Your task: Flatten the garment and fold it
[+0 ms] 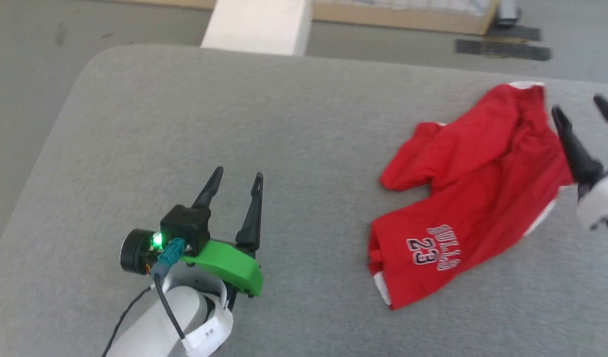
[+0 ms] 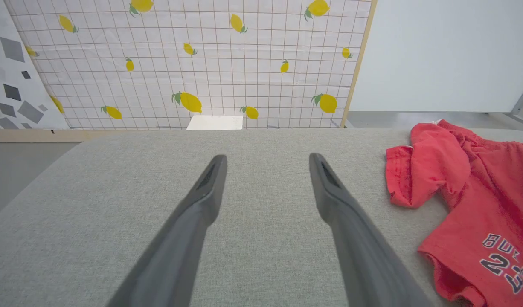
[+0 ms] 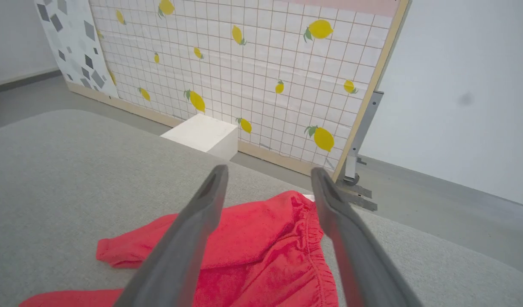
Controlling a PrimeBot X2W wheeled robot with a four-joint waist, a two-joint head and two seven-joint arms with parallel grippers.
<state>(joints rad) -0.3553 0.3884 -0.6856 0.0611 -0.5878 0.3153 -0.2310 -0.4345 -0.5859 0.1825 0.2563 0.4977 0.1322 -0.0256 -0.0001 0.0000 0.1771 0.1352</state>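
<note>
Looking down from the head camera, I see the red basketball shorts [image 1: 472, 198] lying crumpled on the grey padded table [image 1: 284, 124], close to its far edge and well apart from the left edge. The leg printed "BULLS 23" points toward the near edge. The gathered waistband runs along the garment's right side, and the other leg is bunched toward the table's middle. My right gripper [image 1: 577, 105] hovers over the waistband side, fingers spread wide with nothing between them. My left gripper [image 1: 237, 176] sits above bare table toward the near-left corner, jaws equally wide, holding nothing. Beyond the far edge stand a white block [image 1: 257, 25] and a lemon-print panel [image 2: 201, 64].
</note>
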